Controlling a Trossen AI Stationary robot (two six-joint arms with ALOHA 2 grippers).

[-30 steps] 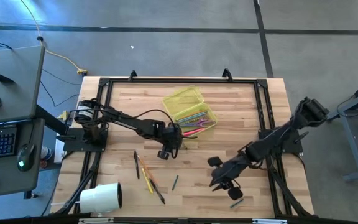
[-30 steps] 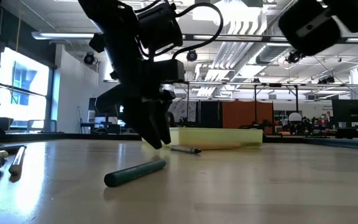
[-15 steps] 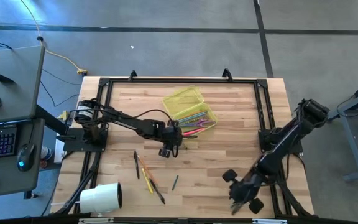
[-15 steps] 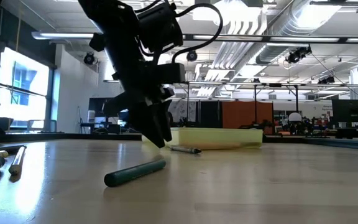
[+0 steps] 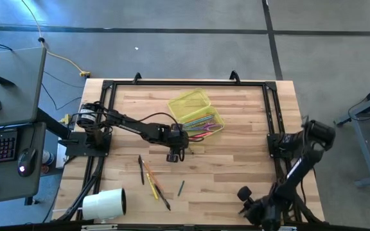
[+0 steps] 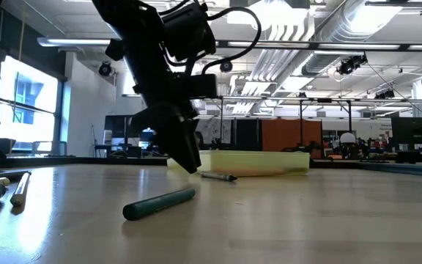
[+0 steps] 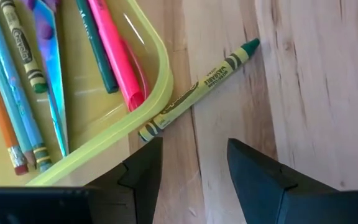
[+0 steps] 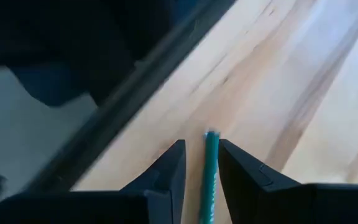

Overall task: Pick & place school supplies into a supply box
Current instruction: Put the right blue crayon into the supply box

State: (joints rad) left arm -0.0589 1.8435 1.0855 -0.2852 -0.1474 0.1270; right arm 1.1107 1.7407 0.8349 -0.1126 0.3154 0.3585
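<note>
**Green crayon lay beside the open case while the right arm reached for a teal pencil at the table's near edge**

The translucent yellow-green plastic supply box (image 5: 196, 113) sat open at the middle of the far half of the wooden table (image 5: 236, 135), its two rounded halves side by side. The tray half held a pink marker (image 7: 114, 53), an orange pencil (image 7: 2, 112), pale blue pencils (image 7: 17, 106), a yellow-green crayon (image 7: 20, 46), a dark green pen (image 7: 95, 46) and small purple-handled scissors (image 7: 48, 56). A green paper-wrapped crayon (image 7: 197, 84) lay on the wood just outside the tray, its blunt end touching the rim.

The left gripper (image 7: 188, 165) hovered directly over that crayon's blunt end, its two dark fingers spread apart and holding nothing. In the low view it hung tilted above the table, in front of the case.

More supplies remained loose on the near left of the table: a cluster of black and yellow pencils (image 5: 151, 181) and, just right of it, a short dark green marker (image 5: 181, 187). A big white cylinder roll (image 5: 104, 204) rested at the near left corner.

The right gripper (image 8: 202, 165) was at the near right edge of the table, its fingers part open over a thin teal pencil (image 8: 211, 168).
</note>
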